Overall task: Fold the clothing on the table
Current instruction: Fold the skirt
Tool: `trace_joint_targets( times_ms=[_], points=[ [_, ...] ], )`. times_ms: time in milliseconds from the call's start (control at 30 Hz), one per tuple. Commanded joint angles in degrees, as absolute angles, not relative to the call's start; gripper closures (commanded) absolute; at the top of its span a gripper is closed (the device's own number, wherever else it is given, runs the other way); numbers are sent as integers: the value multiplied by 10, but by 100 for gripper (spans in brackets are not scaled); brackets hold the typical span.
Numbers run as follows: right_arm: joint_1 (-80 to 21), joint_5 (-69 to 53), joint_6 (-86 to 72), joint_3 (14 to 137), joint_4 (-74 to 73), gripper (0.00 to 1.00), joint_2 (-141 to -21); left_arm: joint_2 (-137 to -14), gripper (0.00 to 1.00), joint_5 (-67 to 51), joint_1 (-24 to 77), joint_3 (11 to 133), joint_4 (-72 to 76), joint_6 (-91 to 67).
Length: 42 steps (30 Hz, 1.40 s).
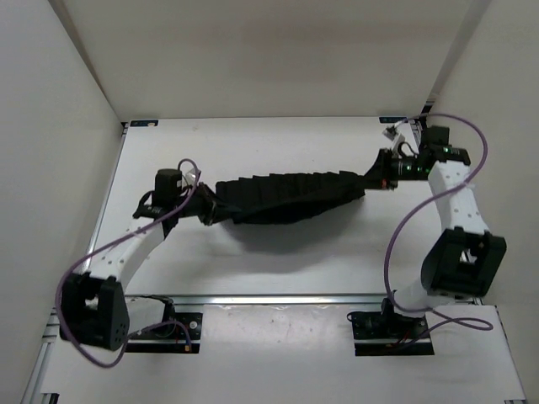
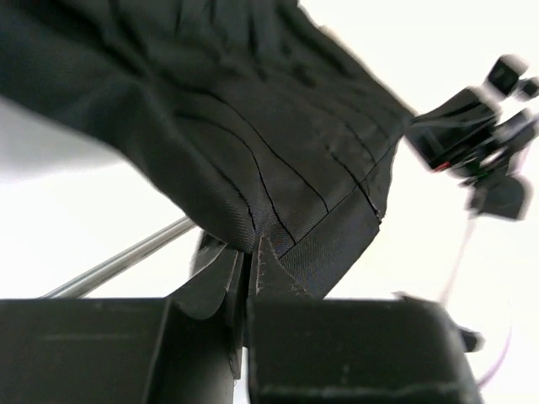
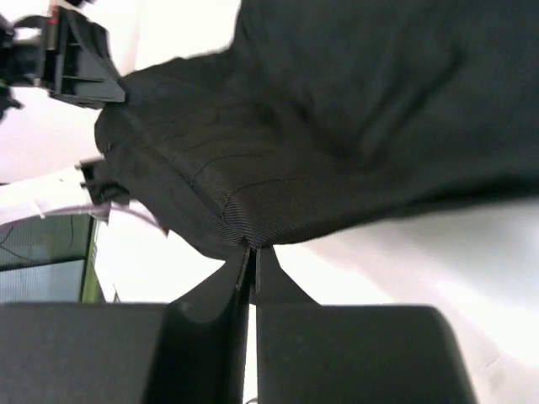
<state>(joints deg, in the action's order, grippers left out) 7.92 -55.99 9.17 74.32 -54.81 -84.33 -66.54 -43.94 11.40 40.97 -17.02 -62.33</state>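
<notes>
One black pleated fabric clothing point(image 1: 286, 195) is being held stretched between two claws just above the flat white rectangular surface point(image 1: 278, 269), and a soft grey shadow is being cast on the bare white beneath its sagging middle. In the wrist views the cloth is being shown as a soft, finely ribbed weave, gathered into loose folds and crossed by narrow parallel pleat lines that are being ended at a smoother hem band point(image 2: 337, 244). One end is being pinched by the left black two-finger claw point(image 1: 210, 206), its flat fingers being clenched on the hem edge with only a thin slit left between them. The opposite end is being gripped by the right black two-finger claw point(image 1: 370, 177), whose fingers are likewise being pressed tight on a bunched fold of the fabric. The garment's long axis is being run from left to right across the surface, with the right end being carried farther from the arm bases than the left, and the pleats are being laid across that axis. Two looping purple cables point(image 1: 404, 227) are being trailed from the arms, and one silver aluminium rail point(image 1: 278, 299) is being seen along the near edge.
</notes>
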Motion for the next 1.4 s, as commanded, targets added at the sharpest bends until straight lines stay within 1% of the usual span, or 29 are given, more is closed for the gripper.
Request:
trace_joint_targets(
  times_ms=[0, 100, 133, 167, 200, 233, 267, 300, 333, 367, 433, 467, 533, 567, 633, 667, 700, 767, 833, 867, 900, 933, 967, 1000, 1033, 1067, 1167, 1267, 1367],
  points=[
    [88, -606, 75, 845, -525, 100, -936, -741, 100, -432, 91, 482, -55, -746],
    [95, -634, 3, 937, -482, 100, -1045, -803, 100, -389, 65, 525, -15, -816],
    [95, -650, -50, 973, -446, 100, -1095, -835, 100, -375, 57, 531, -7, -855],
    [90, -663, -116, 1006, -388, 100, -1120, -864, 100, -344, 55, 531, 66, -880],
    [85, -666, -148, 1018, -348, 87, -1169, -901, 89, -311, 50, 520, 159, -925],
    [87, -669, -210, 1048, -280, 62, -1217, -923, 70, -292, 48, 515, 204, -960],
    [84, -677, -237, 1104, -248, 9, -1267, -976, 42, -260, 40, 507, 303, -973],
    [86, -670, -233, 1137, -259, 1, -1289, -1033, 9, -263, 33, 514, 363, -976],
    [87, -639, -227, 1223, -301, 1, -1331, -1054, 1, -271, 25, 518, 375, -996],
    [93, -626, -217, 1281, -330, 1, -1354, -1093, 2, -277, 26, 526, 421, -1006],
    [105, -598, -184, 1287, -355, 1, -1342, -1109, 1, -270, 30, 534, 458, -1013],
    [112, -587, -159, 1262, -367, 1, -1329, -1101, 2, -265, 27, 554, 420, -992],
    [131, -575, -115, 1230, -388, 1, -1307, -1092, 1, -265, 21, 633, 266, -863],
    [134, -565, -79, 1220, -411, 1, -1302, -1094, 2, -269, 16, 656, 232, -793],
    [132, -548, -8, 1229, -448, 1, -1300, -1113, 1, -299, 9, 760, 108, -710],
    [127, -523, 56, 1247, -479, 2, -1302, -1130, 2, -306, 6, 785, 83, -665],
    [110, -503, 127, 1266, -511, 5, -1304, -1152, 1, -325, 11, 840, 34, -643],
    [84, -477, 210, 1296, -542, 7, -1317, -1192, 2, -338, 15, 922, -46, -548],
    [52, -458, 234, 1298, -533, 15, -1328, -1234, 2, -330, 28, 1040, -172, -477],
    [48, -468, 234, 1295, -509, 19, -1335, -1260, 1, -323, 36, 1071, -199, -433],
    [41, -479, 217, 1294, -489, 36, -1340, -1290, 1, -314, 43, 1127, -267, -412],
    [33, -476, 198, 1297, -467, 57, -1354, -1317, 1, -296, 54, 1182, -338, -366],
    [22, -472, 193, 1299, -463, 65, -1366, -1331, 1, -276, 68, 1232, -401, -322],
    [19, -468, 184, 1303, -443, 64, -1370, -1352, 1, -243, 75, 1252, -436, -299],
    [10, -468, 185, 1303, -436, 57, -1380, -1370, 1, -216, 89, 1284, -478, -265],
    [4, -465, 182, 1299, -418, 46, -1384, -1375, 1, -200, 98, 1297, -496, -239],
    [-10, -470, 165, 1324, -396, 28, -1408, -1379, 1, -183, 111, 1265, -512, -222],
    [-25, -461, 170, 1374, -402, 17, -1447, -1359, 1, -170, 121, 1217, -482, -221],
    [-32, -453, 171, 1391, -398, 16, -1467, -1356, 1, -167, 128, 1201, -463, -222]
  ],
)
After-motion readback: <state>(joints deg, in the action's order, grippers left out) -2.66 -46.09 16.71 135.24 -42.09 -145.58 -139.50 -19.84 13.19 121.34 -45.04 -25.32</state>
